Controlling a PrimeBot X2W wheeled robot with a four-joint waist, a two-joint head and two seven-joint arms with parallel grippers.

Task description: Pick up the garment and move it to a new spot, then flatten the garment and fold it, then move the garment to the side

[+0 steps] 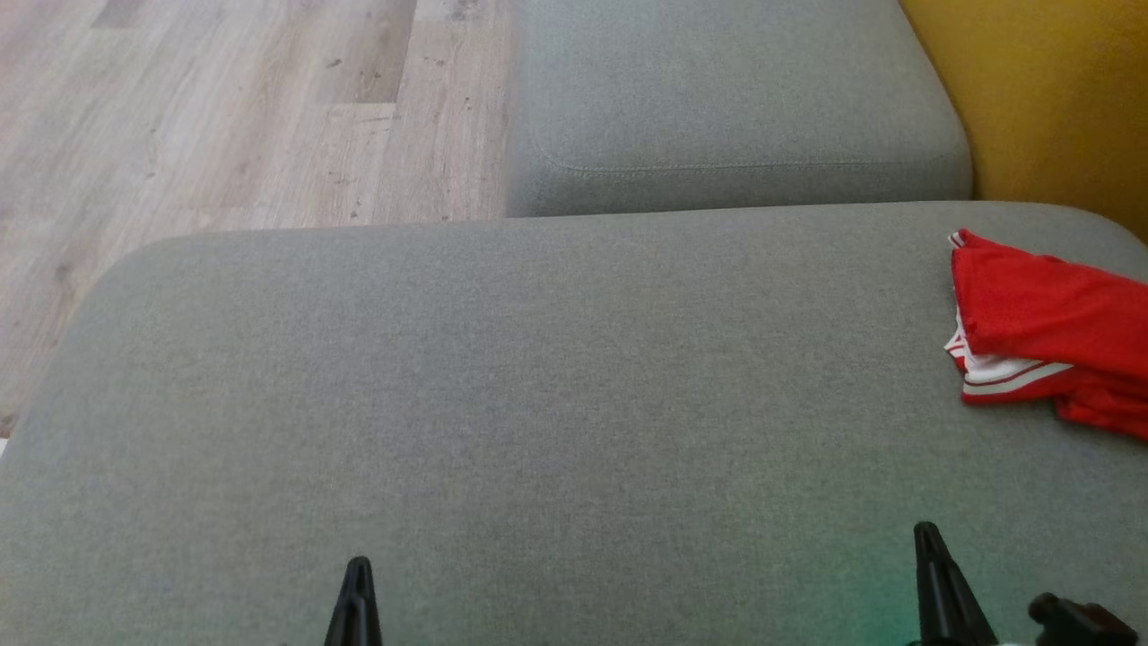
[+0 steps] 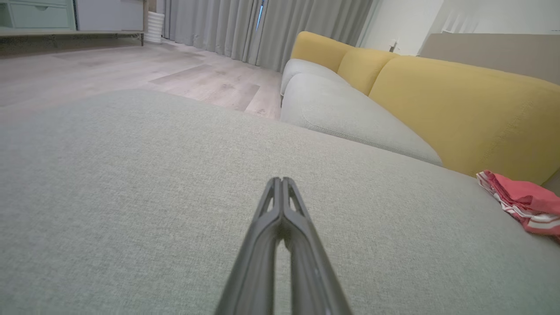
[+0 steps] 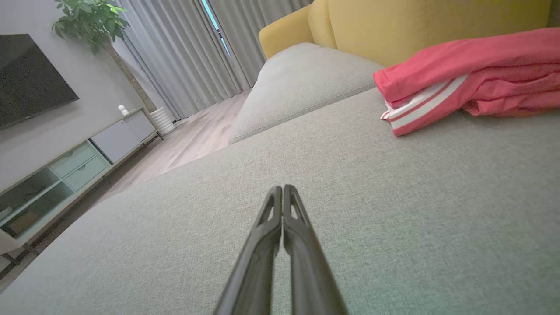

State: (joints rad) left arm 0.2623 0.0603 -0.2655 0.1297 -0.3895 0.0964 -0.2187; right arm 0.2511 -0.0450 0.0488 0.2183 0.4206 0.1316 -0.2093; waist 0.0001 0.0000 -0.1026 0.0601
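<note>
1. Wooden floor (image 1: pixel 224 108): pale planks at the left of the head view, beyond the seat's rounded edge.
2. Left gripper (image 2: pixel 282 180): two long dark fingers pressed together tip to tip, nothing between them. It sat at the lower left of the head view, over bare grey fabric and well apart from the garment. Whether the tips touched the fabric could not be told.
3. Large grey cushion (image 1: pixel 538 377): broad, flat, woven cover, spanning the middle of the head view. It bore the garment on its far right part.
4. Second grey cushion (image 1: pixel 735 99): smaller, lying just beyond the large one, its right side against the yellow backrest.
5. Right gripper (image 3: pixel 282 188): fingers closed against each other, holding nothing. It sat at the lower right of the head view, over bare fabric, nearer the garment than the left one yet apart from it.
6. Garment (image 1: pixel 1049 314): red cloth with white-and-red striped trim, in a folded, layered bundle. It was cut off by the head view's right edge, and neither gripper touched it.
7. Yellow backrest (image 1: pixel 1049 90): upholstered, at the upper right, rising behind the garment.
8. Room behind, seen in the right wrist view: grey curtains (image 3: pixel 183 52), a low cabinet (image 3: pixel 78 166), a potted plant (image 3: pixel 87 17).
</note>
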